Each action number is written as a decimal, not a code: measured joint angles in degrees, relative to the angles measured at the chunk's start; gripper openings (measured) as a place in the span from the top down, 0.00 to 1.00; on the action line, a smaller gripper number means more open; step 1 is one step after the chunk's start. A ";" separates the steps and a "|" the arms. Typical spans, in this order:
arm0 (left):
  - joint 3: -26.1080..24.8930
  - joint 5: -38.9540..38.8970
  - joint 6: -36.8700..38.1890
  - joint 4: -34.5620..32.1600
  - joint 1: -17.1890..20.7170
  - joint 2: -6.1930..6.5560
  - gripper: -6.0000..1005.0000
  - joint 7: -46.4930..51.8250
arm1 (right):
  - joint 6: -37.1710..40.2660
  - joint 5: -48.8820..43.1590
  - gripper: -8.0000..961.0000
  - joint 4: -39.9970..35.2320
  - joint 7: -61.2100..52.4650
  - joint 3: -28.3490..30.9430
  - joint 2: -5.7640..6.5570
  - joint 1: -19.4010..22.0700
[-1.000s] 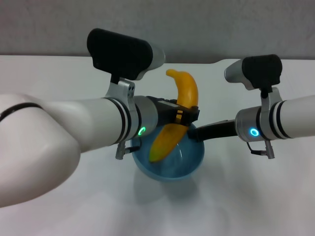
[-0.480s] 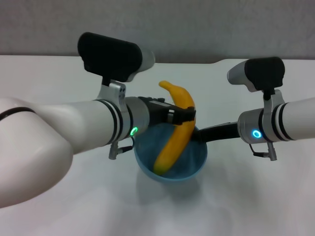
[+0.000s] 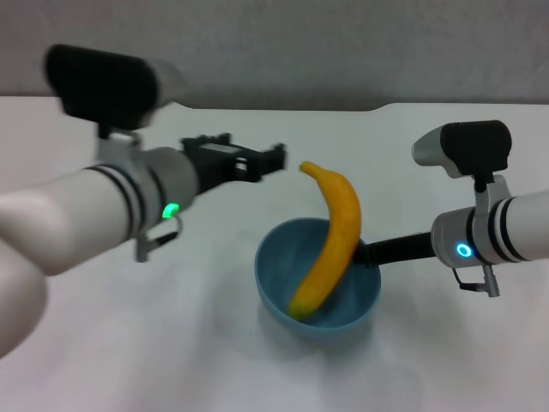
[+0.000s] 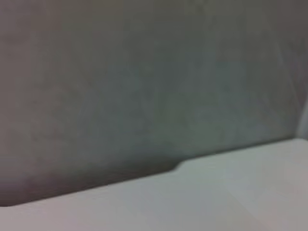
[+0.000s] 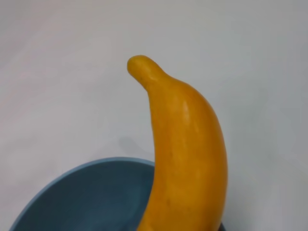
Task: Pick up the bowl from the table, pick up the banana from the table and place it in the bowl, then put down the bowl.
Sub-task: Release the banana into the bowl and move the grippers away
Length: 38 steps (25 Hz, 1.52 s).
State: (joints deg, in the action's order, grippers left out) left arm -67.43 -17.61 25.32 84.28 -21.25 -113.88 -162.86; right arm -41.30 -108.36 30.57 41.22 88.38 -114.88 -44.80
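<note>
White table, grey wall; left gripper released, right gripper grasping bowl.

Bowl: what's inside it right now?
The banana stands tilted in the bowl, lower end on the bottom, upper end above the rim. The bowl floor under that end is hidden.
</note>
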 joint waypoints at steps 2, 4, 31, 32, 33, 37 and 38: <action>-1.47 1.08 -0.48 0.30 1.36 0.14 0.15 0.00 | -0.12 -0.09 0.96 -0.18 0.00 0.54 0.10 0.23; -3.29 2.14 -0.72 0.34 2.47 0.11 0.17 0.00 | -0.86 -1.01 0.96 -0.22 -0.05 1.90 0.31 0.50; -9.94 2.82 -0.45 0.26 5.85 -1.10 0.26 0.00 | -7.46 -28.69 0.91 0.44 -4.94 23.58 0.23 -7.11; -9.96 2.81 -0.45 0.21 5.84 -1.11 0.26 0.00 | -7.51 -28.65 0.91 0.28 -4.94 23.19 0.10 -7.28; -9.98 2.74 -0.45 0.19 5.78 -1.12 0.26 0.00 | -7.53 -28.62 0.90 0.09 -4.97 22.87 0.01 -7.39; -10.22 2.57 -0.45 0.18 5.54 -1.12 0.27 0.00 | -6.31 -28.39 0.89 -2.61 -5.03 21.74 -0.12 -7.46; -10.41 2.57 -0.44 0.17 5.57 -1.12 0.27 0.00 | -6.11 -28.37 0.89 -3.17 -5.02 21.74 -0.13 -7.47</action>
State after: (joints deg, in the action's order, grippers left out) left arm -77.84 -15.04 24.87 84.45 -15.68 -114.99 -162.86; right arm -47.41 -136.72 27.40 36.20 110.12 -115.01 -52.27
